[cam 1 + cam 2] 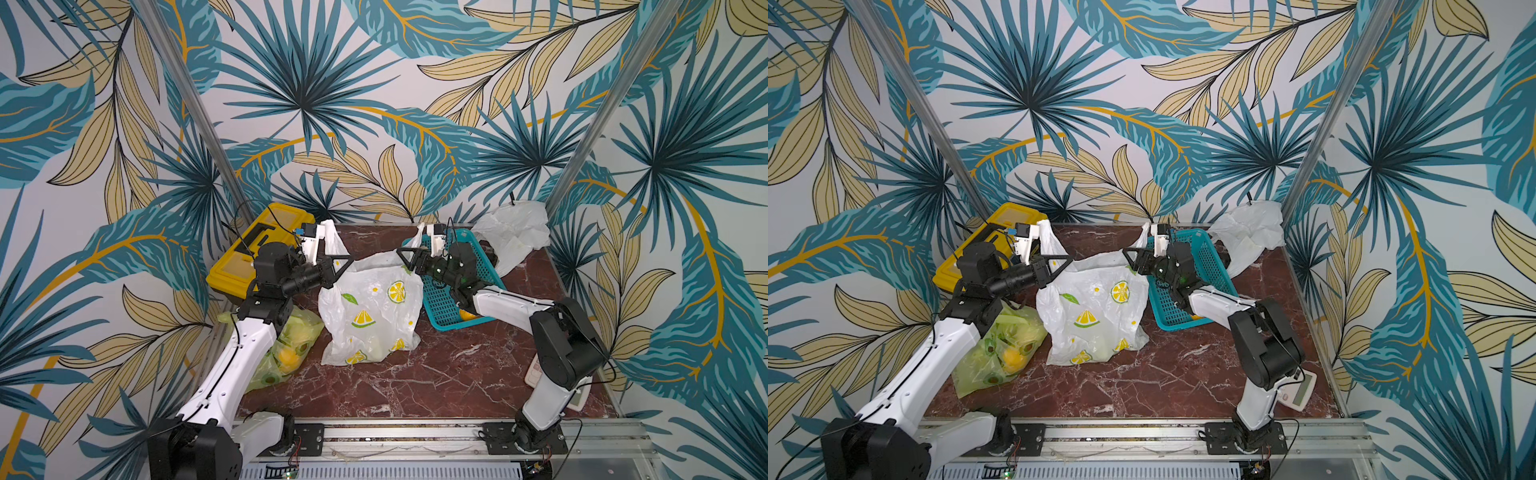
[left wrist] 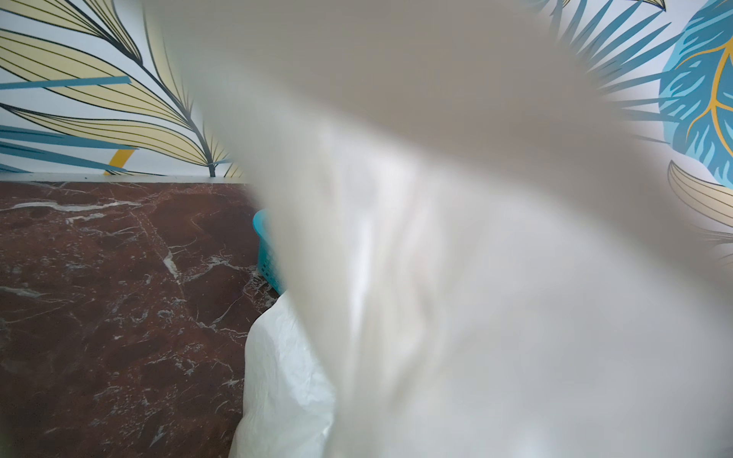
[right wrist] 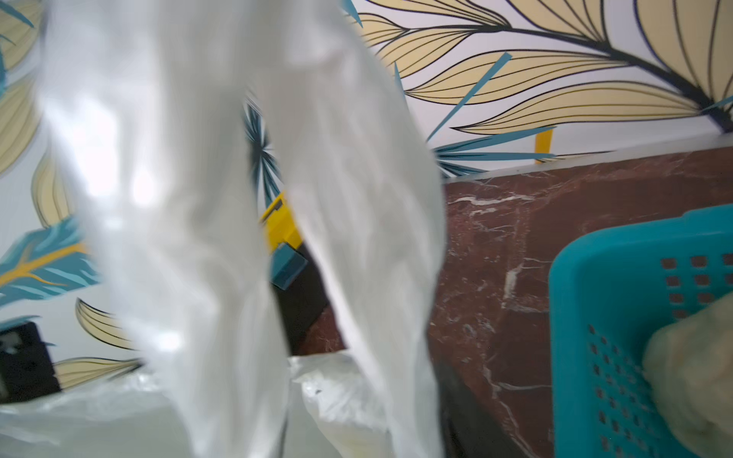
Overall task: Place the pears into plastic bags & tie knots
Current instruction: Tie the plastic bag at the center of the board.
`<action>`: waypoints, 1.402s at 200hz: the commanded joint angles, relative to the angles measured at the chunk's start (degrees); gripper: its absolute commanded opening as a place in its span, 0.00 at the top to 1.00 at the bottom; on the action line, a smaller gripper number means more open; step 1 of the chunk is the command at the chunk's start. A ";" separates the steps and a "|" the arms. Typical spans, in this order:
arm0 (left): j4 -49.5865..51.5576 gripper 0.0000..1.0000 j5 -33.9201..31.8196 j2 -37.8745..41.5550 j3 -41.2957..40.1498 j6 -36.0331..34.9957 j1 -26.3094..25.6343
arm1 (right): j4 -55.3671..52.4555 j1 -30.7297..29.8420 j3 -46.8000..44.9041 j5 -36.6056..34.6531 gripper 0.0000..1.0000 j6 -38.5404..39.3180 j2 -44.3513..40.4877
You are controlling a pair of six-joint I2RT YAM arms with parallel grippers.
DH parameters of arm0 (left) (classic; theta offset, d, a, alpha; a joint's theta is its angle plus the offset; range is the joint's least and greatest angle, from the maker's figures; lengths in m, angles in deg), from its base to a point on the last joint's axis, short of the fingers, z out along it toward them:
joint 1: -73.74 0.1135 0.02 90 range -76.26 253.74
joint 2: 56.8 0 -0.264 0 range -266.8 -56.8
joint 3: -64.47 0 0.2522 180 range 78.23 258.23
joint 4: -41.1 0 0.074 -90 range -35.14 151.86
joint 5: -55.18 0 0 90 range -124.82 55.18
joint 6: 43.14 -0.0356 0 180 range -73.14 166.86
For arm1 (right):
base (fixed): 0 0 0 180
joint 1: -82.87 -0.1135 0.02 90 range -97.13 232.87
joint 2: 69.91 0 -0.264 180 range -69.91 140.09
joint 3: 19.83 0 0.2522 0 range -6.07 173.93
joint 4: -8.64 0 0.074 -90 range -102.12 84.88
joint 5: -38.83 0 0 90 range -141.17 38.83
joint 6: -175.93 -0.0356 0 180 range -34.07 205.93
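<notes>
In both top views a white lemon-print plastic bag (image 1: 374, 307) (image 1: 1096, 307) stands mid-table between my arms. My left gripper (image 1: 348, 261) (image 1: 1068, 261) is shut on its left handle (image 1: 329, 232), which rises beside the wrist. My right gripper (image 1: 401, 252) (image 1: 1127, 251) is at the bag's right handle (image 1: 419, 237). White plastic (image 2: 436, 277) (image 3: 198, 198) fills both wrist views and hides the jaws. A lime-green bag (image 1: 291, 345) (image 1: 1000, 353) holding pears, one of them orange (image 1: 286, 356), lies under my left arm. A yellow pear (image 1: 467, 315) sits in the teal basket (image 1: 446, 299).
The teal basket (image 1: 1208, 266) (image 3: 634, 317) lies under my right forearm. A plain white bag (image 1: 515, 232) is crumpled at the back right corner. A yellow toolbox (image 1: 249, 257) stands at the back left. A small white device (image 1: 1300, 390) lies by the right arm's base.
</notes>
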 commanded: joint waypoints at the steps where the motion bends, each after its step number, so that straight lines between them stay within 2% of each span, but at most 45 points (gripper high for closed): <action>1: 0.39 1.00 -2.24 2.00 -0.09 -0.03 0.80 | 6.76 0.05 -0.51 2.61 0.70 -2.23 -0.63; 17: 5.63 1.00 -5.70 2.43 1.71 -0.79 0.95 | 4.06 0.05 -2.52 1.94 0.89 -2.14 -3.87; 32: 17.18 1.00 -9.57 1.58 5.68 -4.02 0.93 | -2.06 -0.35 -3.95 1.91 0.98 -0.27 -8.35; 58: 37.21 1.00 -12.19 -1.46 13.57 -12.41 -0.90 | -20.17 -2.92 -4.88 -0.50 1.00 9.80 -18.09; 82: 46.40 1.00 -11.78 -5.77 18.75 -17.93 -6.85 | -34.18 -3.30 -4.73 0.27 1.00 17.71 -23.09; 105: 47.34 1.00 -5.45 -11.79 22.29 -21.49 -11.87 | -48.65 -4.46 -0.82 -2.69 1.00 28.52 -24.16; 125: 48.18 1.00 0.14 -18.20 26.41 -25.52 -13.77 | -60.11 -7.04 4.99 -6.16 1.00 37.49 -23.19; 150: 49.24 1.00 7.73 -25.83 30.94 -29.89 -13.76 | -64.21 -9.61 9.01 -6.85 1.00 45.52 -22.75; 161: 50.34 0.99 8.81 -28.05 31.83 -32.25 -13.77 | -64.71 -10.16 9.87 -6.09 1.00 48.54 -22.53; 189: 52.22 0.89 12.71 -31.12 31.94 -37.09 -13.56 | -72.03 -11.35 15.79 -5.56 1.00 55.49 -18.80; 216: 52.22 0.76 17.25 -30.48 30.71 -41.30 -13.34 | -79.51 -12.54 22.51 -5.51 1.00 59.53 -13.04; 253: 52.22 0.59 23.52 -29.15 29.42 -45.28 -10.61 | -83.69 -13.24 26.79 -4.86 1.00 61.71 -9.72; 280: 52.22 0.51 25.38 -28.39 29.19 -47.19 -10.31 | -85.21 -13.86 28.15 -3.73 1.00 62.19 -8.78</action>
